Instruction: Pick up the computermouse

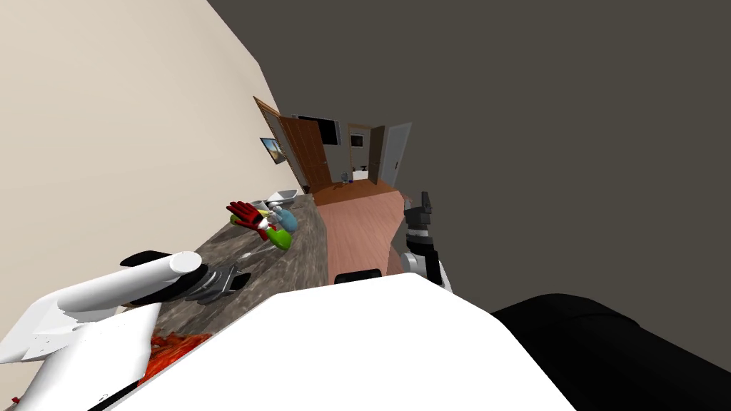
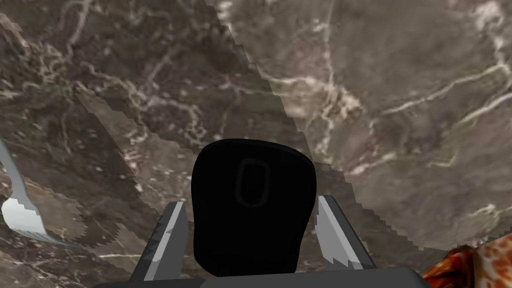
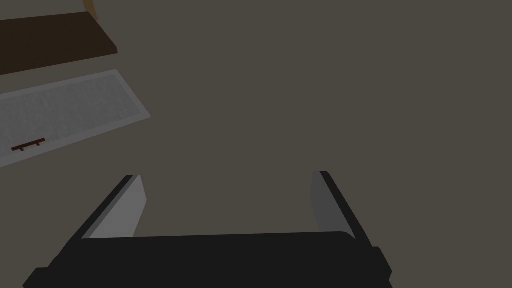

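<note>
Two thin grey fingers of the left gripper are standing apart, released, one on each side of the black, rounded computer mouse, which is lying flat on the dark brown marbled tabletop. The mouse is sitting between the fingers, reaching close to the gripper's dark body. One finger is showing a narrow gap to the mouse, and the other is sitting just beside its edge. A silvery fork is lying on the tabletop beyond one finger, and a mottled orange-red thing is lying close to the gripper's body beyond the other. The right gripper is hanging well apart from the left one, off the tabletop's edge, with its fingers spread and nothing between them.
</note>
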### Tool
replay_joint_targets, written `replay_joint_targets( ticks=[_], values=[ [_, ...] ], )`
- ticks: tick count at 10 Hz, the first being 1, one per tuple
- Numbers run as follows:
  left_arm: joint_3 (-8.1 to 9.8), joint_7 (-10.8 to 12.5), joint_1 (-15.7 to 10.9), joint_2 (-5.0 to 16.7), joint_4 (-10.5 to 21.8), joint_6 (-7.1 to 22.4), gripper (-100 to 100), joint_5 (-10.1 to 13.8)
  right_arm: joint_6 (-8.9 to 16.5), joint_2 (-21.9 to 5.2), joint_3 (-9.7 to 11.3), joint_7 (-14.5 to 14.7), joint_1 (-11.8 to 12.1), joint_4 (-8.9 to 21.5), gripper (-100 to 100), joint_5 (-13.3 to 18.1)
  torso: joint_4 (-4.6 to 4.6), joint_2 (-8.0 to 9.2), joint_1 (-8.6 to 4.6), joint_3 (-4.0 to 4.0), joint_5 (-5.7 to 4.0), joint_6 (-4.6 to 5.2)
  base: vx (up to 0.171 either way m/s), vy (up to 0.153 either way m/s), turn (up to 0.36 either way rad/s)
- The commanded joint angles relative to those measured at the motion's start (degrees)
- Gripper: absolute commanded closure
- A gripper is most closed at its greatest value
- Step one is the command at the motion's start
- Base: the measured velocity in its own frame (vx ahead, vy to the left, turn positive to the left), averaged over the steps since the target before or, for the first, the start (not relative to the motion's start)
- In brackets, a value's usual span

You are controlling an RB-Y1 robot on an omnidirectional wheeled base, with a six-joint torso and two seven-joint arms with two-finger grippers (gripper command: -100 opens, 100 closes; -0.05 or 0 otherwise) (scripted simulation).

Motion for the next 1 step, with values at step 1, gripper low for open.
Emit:
replay_joint_targets(
  ticks=[1],
  values=[
    [0.00,0.00,0.00,0.00,0.00,0.00,0,0.00,0.00,0.00,0.00,0.00,0.00,0.00,0,0.00,0.00,0.00,0.00,0.00,0.00,0.00,0.000,0.000,0.000]
  ],
)
